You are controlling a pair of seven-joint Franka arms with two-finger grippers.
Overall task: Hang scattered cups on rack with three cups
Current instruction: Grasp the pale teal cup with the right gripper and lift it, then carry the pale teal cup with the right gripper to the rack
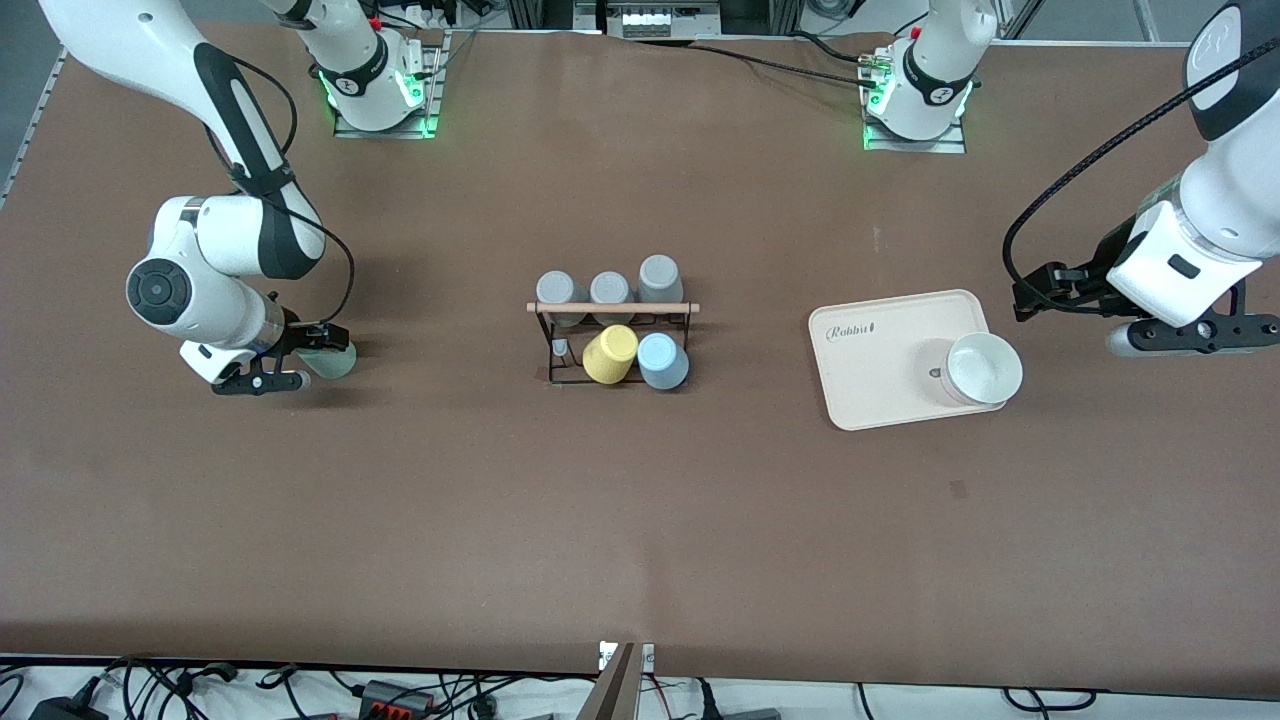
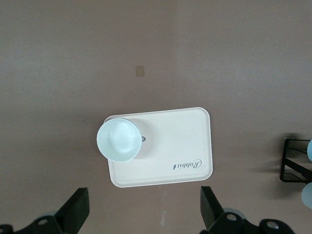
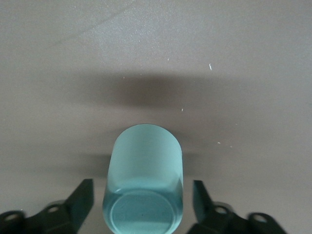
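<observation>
The pale mint green cup (image 1: 338, 360) stands on the table toward the right arm's end, its base toward the wrist camera (image 3: 144, 180). My right gripper (image 1: 310, 358) is low at the table, open, with a finger on each side of this cup (image 3: 142, 195) and a gap on both sides. The light blue cup (image 1: 663, 360) hangs on the black rack (image 1: 612, 308) beside the yellow cup (image 1: 610, 354). My left gripper (image 1: 1030, 295) is open and empty over bare table beside the cream tray (image 1: 880, 385), also in the left wrist view (image 2: 144, 204).
Three grey cups (image 1: 610, 288) sit on the rack's pegs farther from the front camera. A whitish cup (image 1: 985, 368) stands upright on the cream tray (image 2: 175, 146), near the lower right corner in the front view. The rack's edge (image 2: 292, 168) shows in the left wrist view.
</observation>
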